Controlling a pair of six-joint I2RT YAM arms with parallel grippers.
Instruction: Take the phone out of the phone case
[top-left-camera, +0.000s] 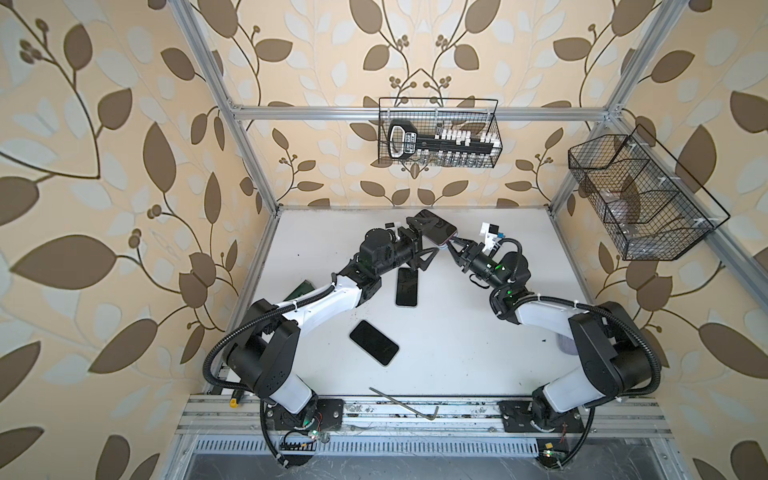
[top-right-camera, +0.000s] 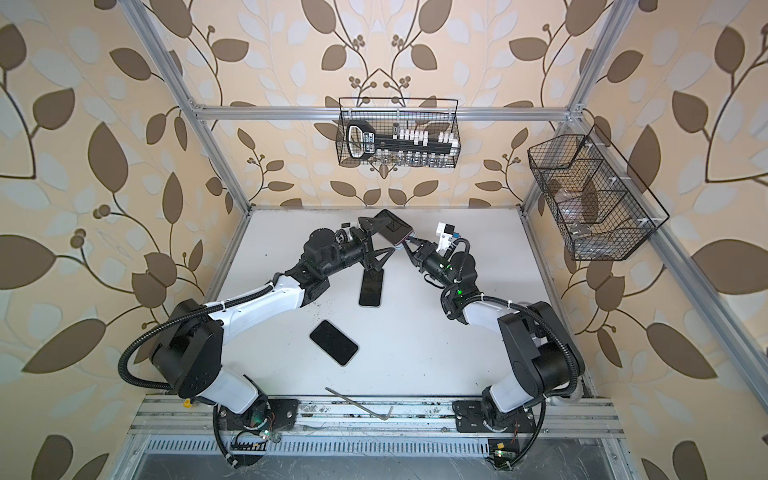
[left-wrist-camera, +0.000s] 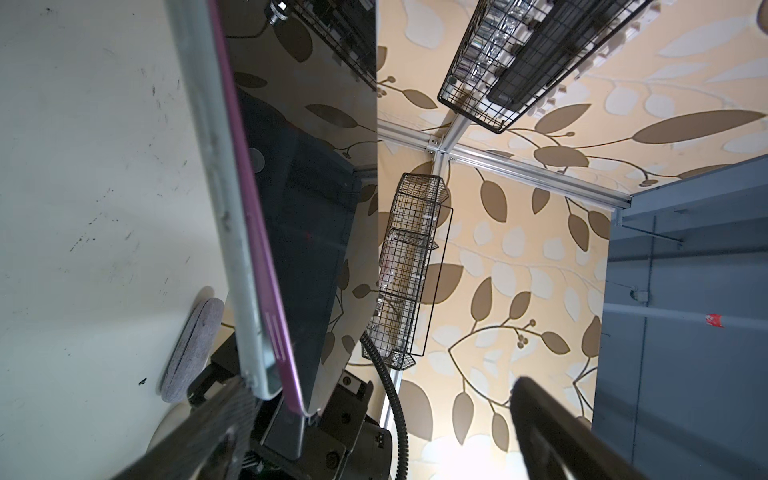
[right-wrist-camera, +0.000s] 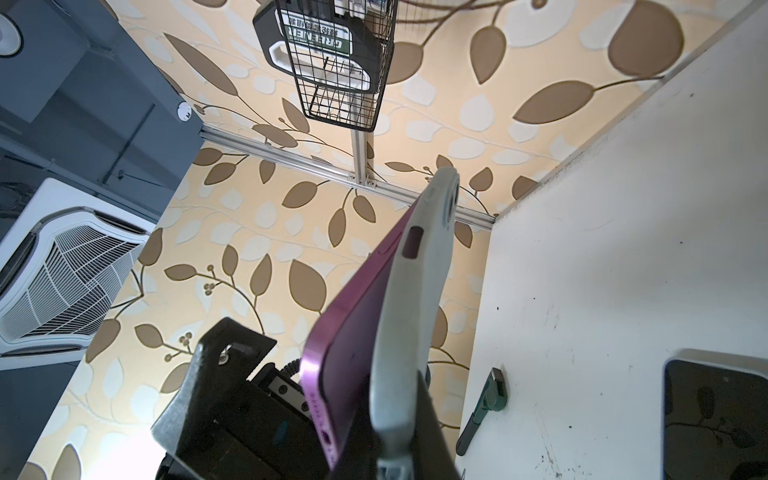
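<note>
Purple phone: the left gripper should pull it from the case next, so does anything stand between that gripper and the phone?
Nothing visible does. The right gripper holds the case by one end in the air, and the phone in it lies between the open fingers of the left gripper.

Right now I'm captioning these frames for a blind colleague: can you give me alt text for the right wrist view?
A purple phone sits partly peeled out of its pale grey case, which the right end effector pinches at one end. Behind are leaf-patterned walls and a wire basket; another phone lies on the white table.
</note>
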